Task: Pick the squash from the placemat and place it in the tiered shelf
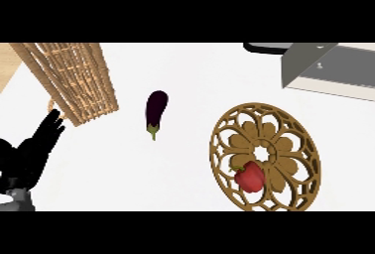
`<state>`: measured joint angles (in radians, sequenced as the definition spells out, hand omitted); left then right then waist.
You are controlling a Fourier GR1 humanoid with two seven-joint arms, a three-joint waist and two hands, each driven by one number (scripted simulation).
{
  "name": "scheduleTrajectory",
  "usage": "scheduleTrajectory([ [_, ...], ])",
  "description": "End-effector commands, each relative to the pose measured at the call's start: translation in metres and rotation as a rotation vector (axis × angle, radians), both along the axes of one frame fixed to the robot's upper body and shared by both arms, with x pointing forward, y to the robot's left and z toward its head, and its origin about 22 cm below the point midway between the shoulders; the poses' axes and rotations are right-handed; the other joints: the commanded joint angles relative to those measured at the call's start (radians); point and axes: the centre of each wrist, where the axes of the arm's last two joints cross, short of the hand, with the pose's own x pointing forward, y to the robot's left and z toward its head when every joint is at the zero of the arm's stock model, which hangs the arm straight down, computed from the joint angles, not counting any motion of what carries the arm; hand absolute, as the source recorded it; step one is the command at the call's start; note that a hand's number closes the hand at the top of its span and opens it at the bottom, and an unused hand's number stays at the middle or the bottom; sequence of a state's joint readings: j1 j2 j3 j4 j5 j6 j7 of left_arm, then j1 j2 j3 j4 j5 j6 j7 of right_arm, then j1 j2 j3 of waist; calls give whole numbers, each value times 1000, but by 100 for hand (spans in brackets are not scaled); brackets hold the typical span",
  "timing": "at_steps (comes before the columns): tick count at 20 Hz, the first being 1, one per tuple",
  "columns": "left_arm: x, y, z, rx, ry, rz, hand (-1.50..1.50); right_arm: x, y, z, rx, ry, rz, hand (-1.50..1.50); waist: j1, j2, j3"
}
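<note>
A round, openwork wooden placemat (273, 130) lies at the right of the counter. On its lower left part sits a red vegetable (250, 176) that looks like a pepper; it is the squash. A grey metal shelf (322, 69) stands at the far right corner, cut off by the view's edge. My left hand (33, 149) shows at the lower left edge, open with fingers straight and pointing up, resting far from the placemat. My right hand is out of the view.
A tall woven wicker basket (73, 79) stands at the far left, just above my left hand. A dark purple eggplant (156, 110) lies on the white counter between basket and placemat. A dark object (264, 47) peeks out behind the shelf.
</note>
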<state>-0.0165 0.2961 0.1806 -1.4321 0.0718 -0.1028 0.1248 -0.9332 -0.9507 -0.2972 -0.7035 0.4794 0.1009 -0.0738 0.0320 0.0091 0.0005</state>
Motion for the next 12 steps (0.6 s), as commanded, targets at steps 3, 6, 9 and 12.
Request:
scheduleTrajectory([
  [3, -2, -9, -4, 5, -29, -1, 0, 15, -1, -10, -63, 33, 2, -150, 0, 0, 0],
  [6, 3, -5, 5, 9, -6, 1, 0, 16, -10, -24, 1, -31, 45, -150, 4, 2, 1],
  [9, -5, -8, 3, 7, -6, -7, 0, 13, -14, -12, 88, -67, 67, -150, 4, 1, 1],
  [12, 10, -7, -3, 8, -20, 10, 0, 8, -23, -12, 225, -96, 101, -150, -12, 1, 0],
])
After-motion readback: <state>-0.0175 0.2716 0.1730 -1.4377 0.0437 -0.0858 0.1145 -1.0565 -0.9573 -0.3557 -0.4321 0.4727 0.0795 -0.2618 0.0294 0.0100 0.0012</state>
